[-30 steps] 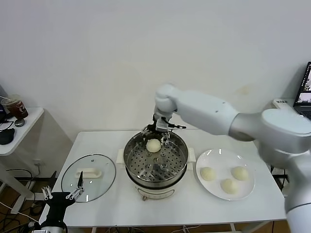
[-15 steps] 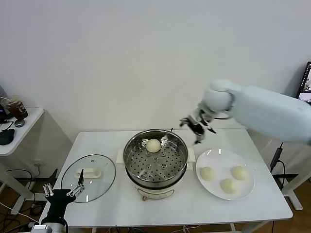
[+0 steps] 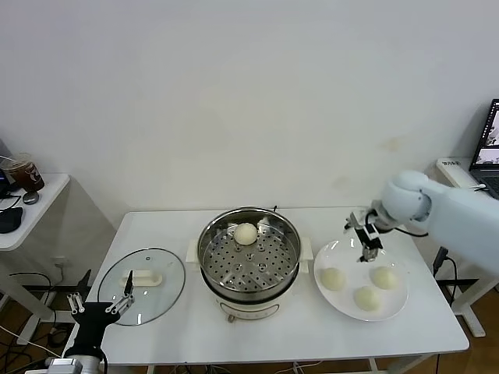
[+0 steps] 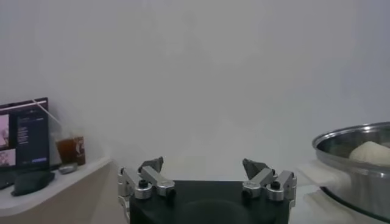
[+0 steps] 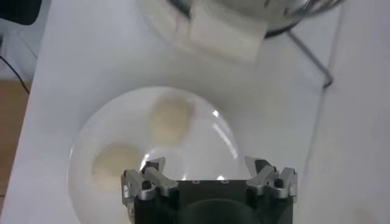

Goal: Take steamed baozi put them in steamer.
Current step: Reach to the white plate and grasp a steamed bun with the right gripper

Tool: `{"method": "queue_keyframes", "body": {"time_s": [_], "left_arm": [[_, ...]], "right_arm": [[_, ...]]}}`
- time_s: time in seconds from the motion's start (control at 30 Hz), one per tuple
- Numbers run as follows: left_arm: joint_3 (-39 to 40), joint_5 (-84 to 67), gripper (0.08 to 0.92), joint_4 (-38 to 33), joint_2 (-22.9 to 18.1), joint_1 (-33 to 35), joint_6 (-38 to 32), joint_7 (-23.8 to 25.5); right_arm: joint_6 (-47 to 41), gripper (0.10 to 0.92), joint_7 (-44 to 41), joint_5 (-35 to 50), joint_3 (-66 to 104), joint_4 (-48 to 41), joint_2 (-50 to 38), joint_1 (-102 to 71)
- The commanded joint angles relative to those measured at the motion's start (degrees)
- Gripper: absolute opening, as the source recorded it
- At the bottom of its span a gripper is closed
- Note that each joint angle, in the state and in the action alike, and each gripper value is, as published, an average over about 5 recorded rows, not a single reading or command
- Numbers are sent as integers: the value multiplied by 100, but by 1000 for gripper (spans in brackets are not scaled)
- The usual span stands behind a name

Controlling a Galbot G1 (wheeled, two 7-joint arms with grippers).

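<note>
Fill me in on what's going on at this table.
The robot is moving steamed buns from a white plate into the steamer. One baozi already sits on the perforated tray, and three wait on the plate. The right gripper, open and empty, hovers over the plate's far edge. The left gripper is parked open at the table's near-left corner by the glass lid.

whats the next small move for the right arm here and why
Probably lower the open right gripper onto the nearest baozi on the plate, the left one. One baozi already sits in the steamer, and three remain on the plate.
</note>
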Motion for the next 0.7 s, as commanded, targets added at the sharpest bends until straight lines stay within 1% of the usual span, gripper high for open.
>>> {"method": "queue_keyframes", "body": {"time_s": [0.03,0.37,0.7], "left_arm": [[-49,3,823,-8,-6,11,36,4],[-79,22,823,-4,-43,35,24,10],[-92,34,823,-5,-58,48,11,16]], "right_arm": [[-92,823,82,-404,693,-460,188,-1220],[82,823,82,-512,861,-859,805,-1560],[132,822,136,-659,1044,-1172,1125,-1817]]}}
